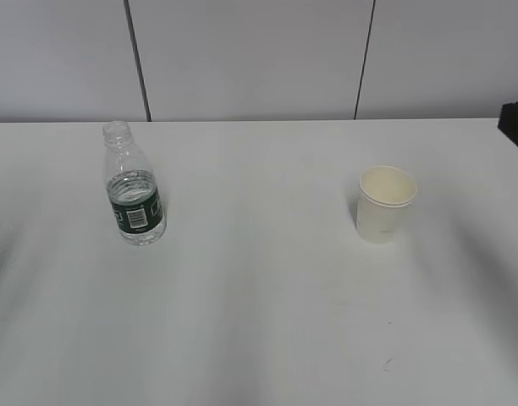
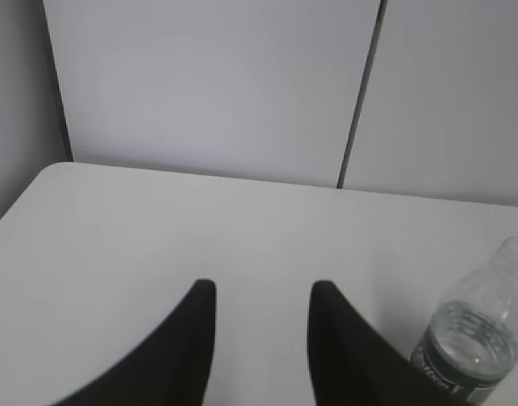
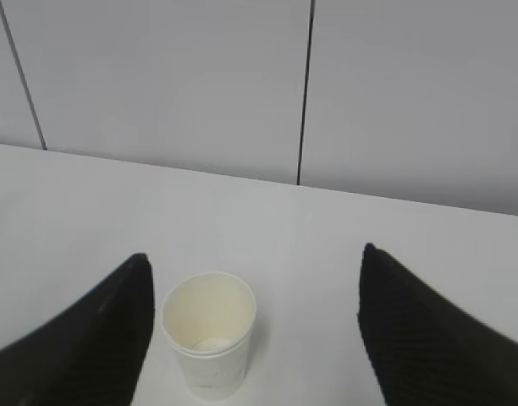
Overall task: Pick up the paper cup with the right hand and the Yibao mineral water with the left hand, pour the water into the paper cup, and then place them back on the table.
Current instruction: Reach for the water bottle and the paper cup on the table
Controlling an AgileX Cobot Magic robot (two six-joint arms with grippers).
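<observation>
A water bottle (image 1: 134, 188) stands upright on the left part of the white table (image 1: 259, 304), uncapped, with water up to about the top of its dark green label. A paper cup (image 1: 385, 203) stands upright on the right part of the table, well apart from the bottle, its mouth open upward. Behind the table runs a pale panelled wall (image 1: 250, 59) with dark seams. At the right edge of the exterior view a small dark shape (image 1: 516, 127) shows; what it is cannot be told.

In the left wrist view, the left gripper (image 2: 261, 296) hangs over bare table with its two black fingers (image 2: 191, 338) parted by a moderate gap and nothing between them. The bottle (image 2: 475, 338) lies off to the right of the right-hand finger, outside the gap, near it but whether touching cannot be told.

In the right wrist view, the right gripper (image 3: 252, 258) has its fingers (image 3: 420, 330) spread wide and grips nothing. The cup (image 3: 209, 334) stands on the table between the two fingers, much closer to the left-hand one, just beside it, and well apart from the other. Its inside looks dry, with the pale bottom visible.
</observation>
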